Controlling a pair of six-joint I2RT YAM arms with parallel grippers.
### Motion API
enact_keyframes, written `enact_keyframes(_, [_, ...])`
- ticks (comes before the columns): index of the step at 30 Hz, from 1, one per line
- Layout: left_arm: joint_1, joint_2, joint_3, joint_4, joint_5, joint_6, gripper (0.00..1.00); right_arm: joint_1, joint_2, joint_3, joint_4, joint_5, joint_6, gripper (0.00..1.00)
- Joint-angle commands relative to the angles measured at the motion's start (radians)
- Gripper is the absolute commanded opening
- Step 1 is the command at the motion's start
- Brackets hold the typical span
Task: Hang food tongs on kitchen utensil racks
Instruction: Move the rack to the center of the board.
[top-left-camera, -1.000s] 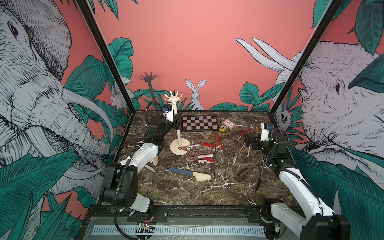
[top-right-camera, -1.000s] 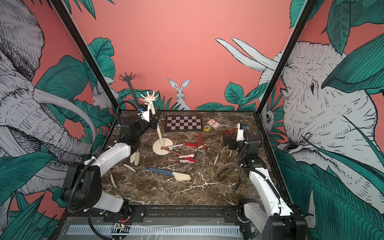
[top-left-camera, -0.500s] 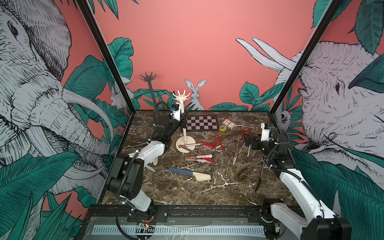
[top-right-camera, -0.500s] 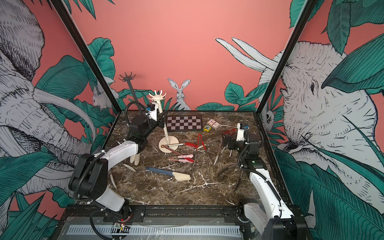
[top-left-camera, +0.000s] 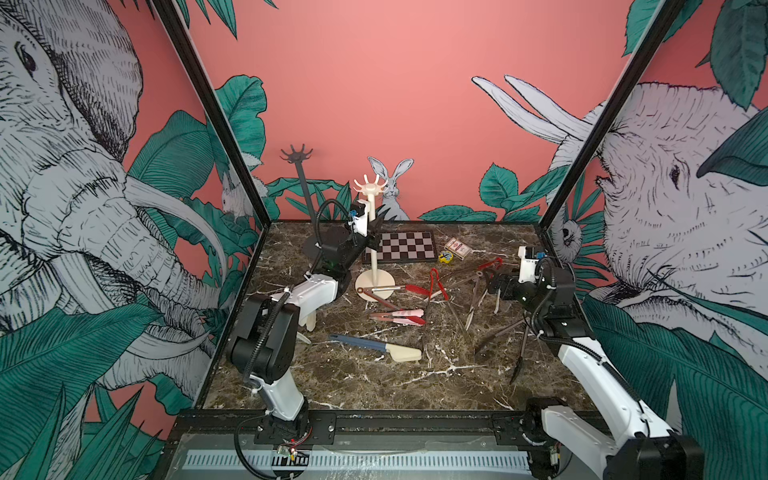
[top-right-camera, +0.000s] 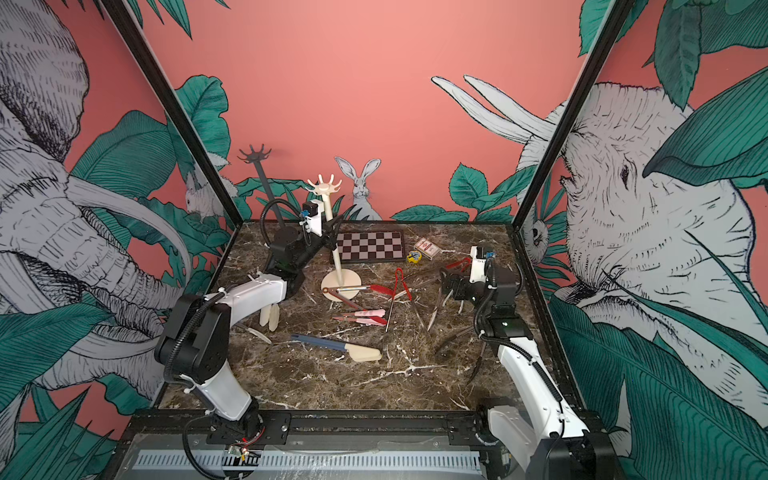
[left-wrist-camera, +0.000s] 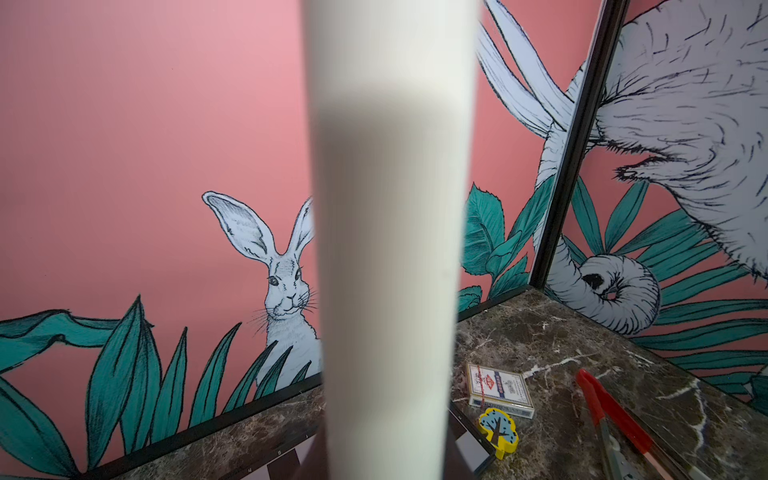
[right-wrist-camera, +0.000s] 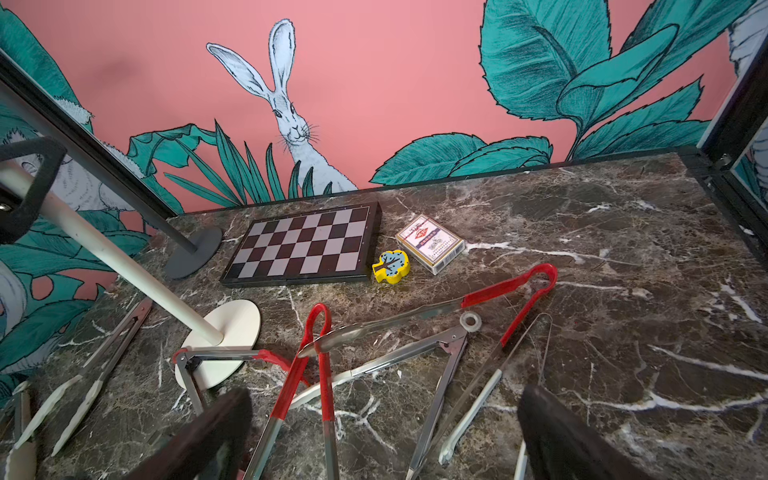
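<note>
Left tool (top-left-camera: 373, 233) is clamped on the cream rack (top-left-camera: 374, 257); right tool (top-left-camera: 495, 286), jaws apart, should pinch the stiff, probably slippery tongs (right-wrist-camera: 291, 380) mid-arm.

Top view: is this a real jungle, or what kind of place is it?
Likely a robot practice booth, not a jungle: two robot arms are fixed to a rail by a marble table, the animals are only pictures on the walls, and tongs lie by a cream rack.
</note>
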Motion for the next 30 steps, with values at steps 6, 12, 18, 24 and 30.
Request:
enact_keyframes(6, [-0.008, -0.04, -0.025, 0.126, -0.02, -0.06, 0.34, 0.024, 0.002, 0.01, 0.012, -0.012, 0.011, 0.99])
enact_keyframes(12, [-0.008, -0.086, -0.055, 0.102, -0.063, -0.053, 0.7, 0.055, 0.021, 0.035, -0.035, -0.018, 0.011, 0.99])
enact_keyframes(18, [-0.007, -0.17, -0.102, 0.043, -0.117, -0.041, 0.93, 0.104, 0.043, 0.068, -0.093, -0.044, -0.005, 0.98])
enact_keyframes(24, [-0.001, -0.323, -0.174, -0.112, -0.198, -0.031, 0.99, 0.194, 0.081, 0.121, -0.165, -0.062, -0.044, 0.98])
enact_keyframes(30, [0.012, -0.515, -0.255, -0.385, -0.278, -0.04, 0.99, 0.294, 0.167, 0.213, -0.253, -0.093, -0.089, 0.99])
